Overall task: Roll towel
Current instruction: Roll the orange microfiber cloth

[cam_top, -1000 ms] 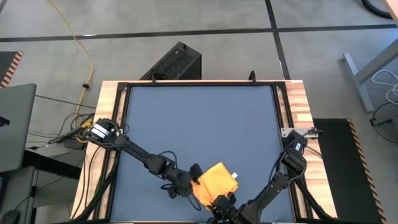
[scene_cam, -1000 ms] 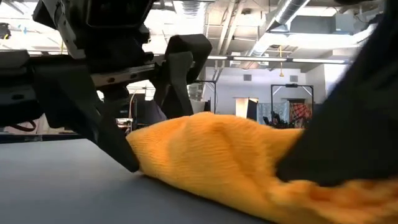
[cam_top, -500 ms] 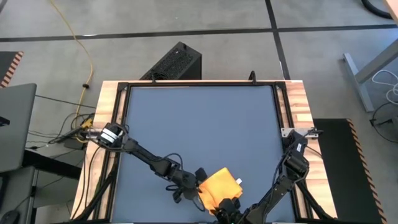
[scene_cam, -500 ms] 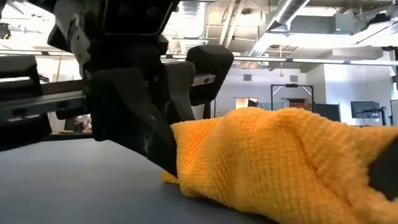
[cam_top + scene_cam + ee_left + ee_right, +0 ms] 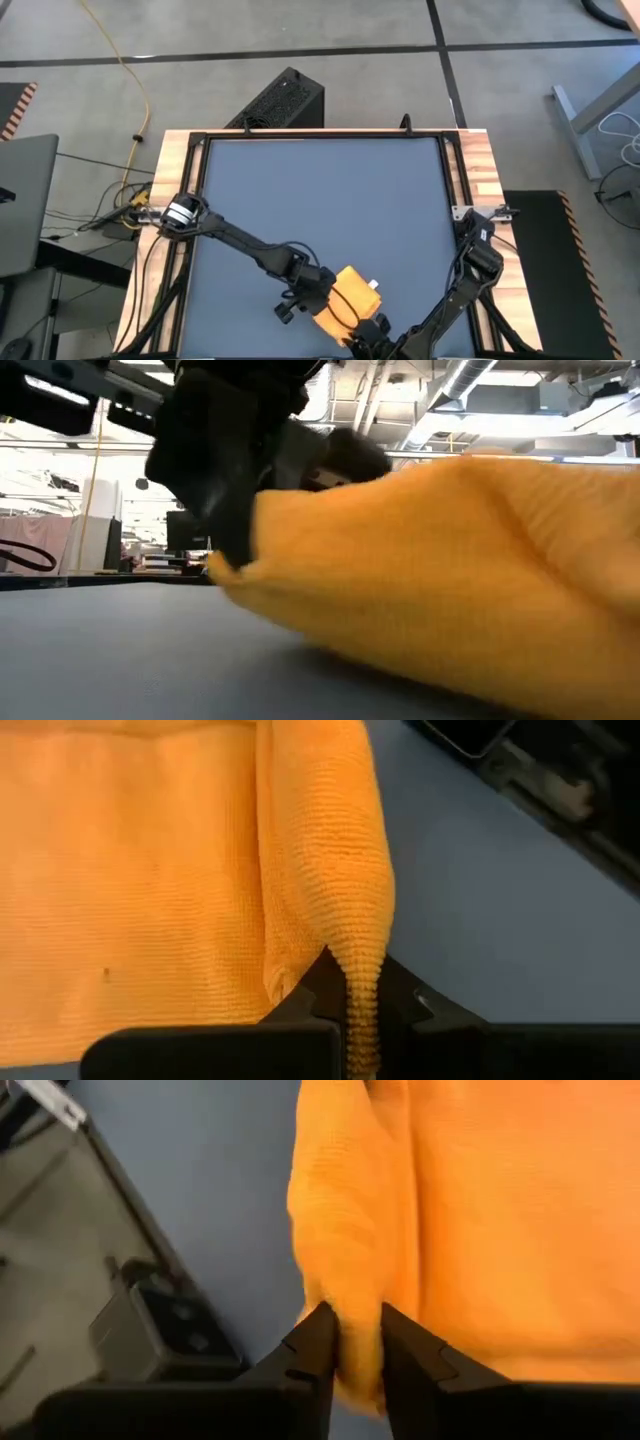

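While both grippers sit at the near edge of the table, you are in the gripping stage of the roll — the towel (image 5: pixel 345 298) lies bunched at about six o'clock on the dark blue tabletop (image 5: pixel 320 190), not yet a tidy cylinder.

Start nearest you: the right gripper (image 5: pixel 352 1342) is at the towel's near edge, around six o'clock, its fingers set narrowly about a fold of cloth. That fold sits between the pads in the right wrist view, so it looks pinched, though the jaws are not pressed flat together. The right arm reaches in low from the five o'clock corner.

A little farther in, the left gripper (image 5: pixel 356 1005) meets the towel from its nine o'clock side and is clamped tight on a raised ridge of fabric — you can see the ridge running down into the closed fingers. The left arm stretches in a long diagonal from the table's nine o'clock edge.

Next, as I judge it, you need both pinches carried the same way over the flat part of the cloth, kept level so the fold turns onto itself. The risk is one side slipping free.
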You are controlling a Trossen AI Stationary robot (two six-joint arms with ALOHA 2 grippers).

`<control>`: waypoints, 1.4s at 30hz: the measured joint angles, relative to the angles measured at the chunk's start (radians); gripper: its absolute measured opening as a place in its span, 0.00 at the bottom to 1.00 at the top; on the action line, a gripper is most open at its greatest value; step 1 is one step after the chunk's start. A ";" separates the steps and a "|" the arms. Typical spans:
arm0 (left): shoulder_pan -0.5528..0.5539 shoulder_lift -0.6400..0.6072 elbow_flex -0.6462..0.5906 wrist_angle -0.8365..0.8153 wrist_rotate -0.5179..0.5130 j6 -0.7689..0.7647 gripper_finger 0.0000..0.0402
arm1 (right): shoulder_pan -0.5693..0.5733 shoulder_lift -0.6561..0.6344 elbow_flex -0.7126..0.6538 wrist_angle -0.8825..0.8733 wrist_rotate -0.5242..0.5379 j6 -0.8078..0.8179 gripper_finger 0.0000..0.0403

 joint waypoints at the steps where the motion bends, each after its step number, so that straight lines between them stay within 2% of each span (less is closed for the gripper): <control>1: 0.004 0.000 0.004 -0.010 0.021 -0.014 0.00 | -0.001 -0.016 0.000 -0.014 -0.010 -0.018 0.26; 8: 0.047 0.002 0.010 -0.061 0.153 -0.159 0.00 | 0.010 -0.126 0.001 -0.081 0.005 -0.185 0.41; 13: 0.095 0.002 0.011 -0.044 0.260 -0.273 0.00 | -0.012 -0.117 0.001 0.031 0.048 -0.417 0.47; 16: 0.123 0.002 0.011 -0.050 0.265 -0.344 0.00 | -0.054 -0.088 0.001 0.105 0.034 -0.520 0.47; 20: 0.151 0.026 0.012 -0.070 0.303 -0.412 0.00 | -0.120 -0.053 0.001 0.138 0.009 -0.605 0.43; 28: 0.167 0.138 0.020 -0.087 0.435 -0.481 0.01 | -0.173 -0.049 0.000 0.099 0.005 -0.598 0.27; 33: 0.183 0.116 0.014 -0.080 0.396 -0.468 0.09 | -0.167 -0.049 0.000 0.089 0.006 -0.564 0.16; 39: 0.201 0.079 0.012 -0.016 0.360 -0.482 0.20 | -0.164 -0.019 -0.001 0.025 0.000 -0.423 0.05; 42: 0.199 0.073 0.012 -0.020 0.350 -0.470 0.26 | -0.161 0.005 -0.002 0.003 -0.010 -0.356 0.02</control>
